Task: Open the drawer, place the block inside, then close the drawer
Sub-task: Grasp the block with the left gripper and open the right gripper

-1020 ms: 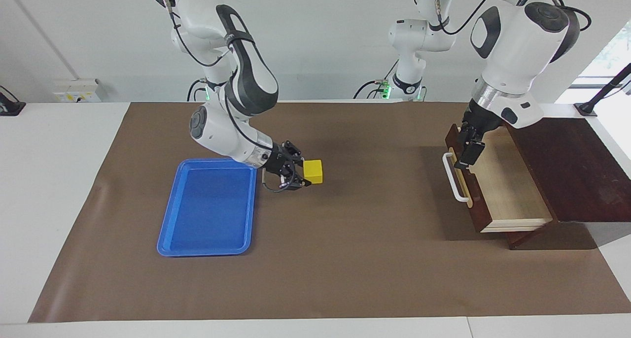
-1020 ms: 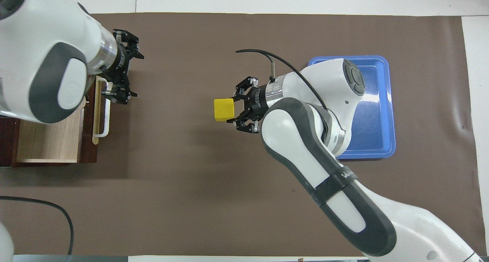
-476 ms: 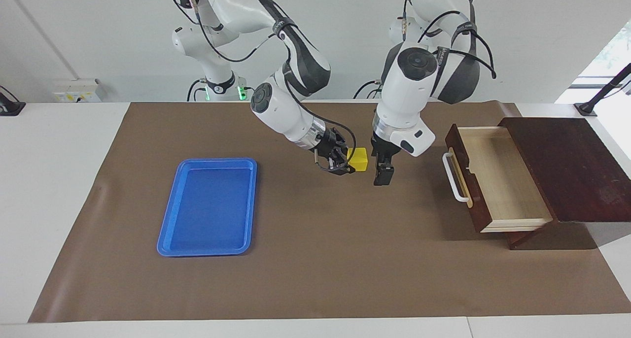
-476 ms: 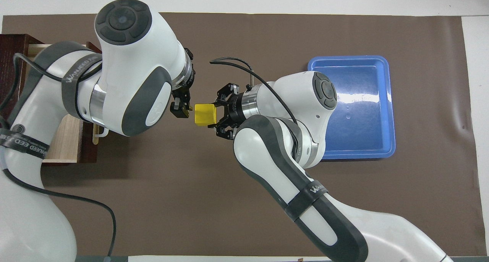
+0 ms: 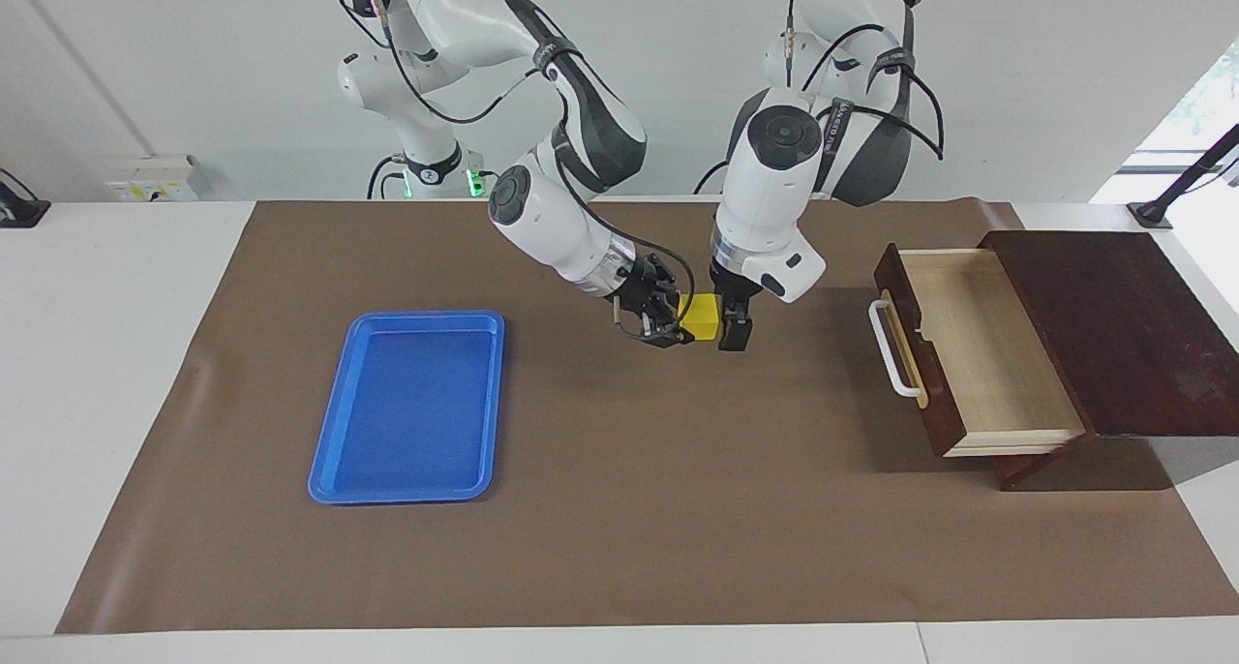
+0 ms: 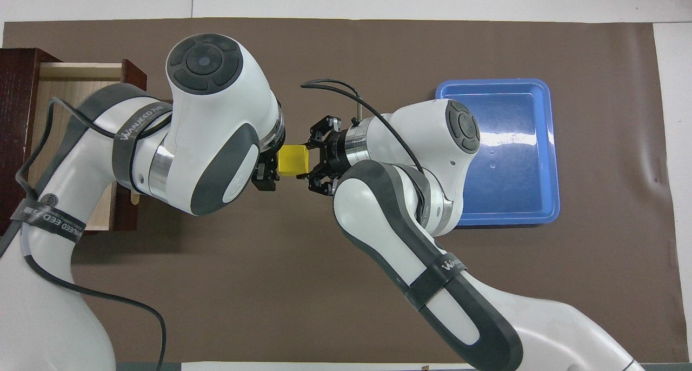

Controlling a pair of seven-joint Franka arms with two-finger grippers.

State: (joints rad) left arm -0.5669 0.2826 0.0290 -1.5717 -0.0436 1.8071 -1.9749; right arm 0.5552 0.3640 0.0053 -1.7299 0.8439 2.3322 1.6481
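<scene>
The yellow block [image 5: 699, 316] [image 6: 293, 160] hangs high above the brown mat at mid-table, with my right gripper [image 5: 682, 326] [image 6: 306, 163] shut on its tray-side end. My left gripper [image 5: 733, 329] [image 6: 270, 168] points down, open, right at the block's drawer-side end; one finger [image 5: 736, 334] shows beside the block, and I cannot tell whether it touches. The drawer [image 5: 978, 354] [image 6: 70, 84] is pulled out of its dark wooden box at the left arm's end. Its pale inside holds nothing and its white handle [image 5: 883, 349] faces the block. In the overhead view my left arm hides part of the drawer.
A blue tray [image 5: 407, 407] [image 6: 497, 149] with nothing in it lies on the mat toward the right arm's end. The dark box top [image 5: 1123, 325] stands above the mat beside the pulled-out drawer. Both arms crowd the mat's middle.
My right gripper carried the block from beside the tray to mid-table. My left gripper left the drawer handle and closed in on the block from the drawer's side.
</scene>
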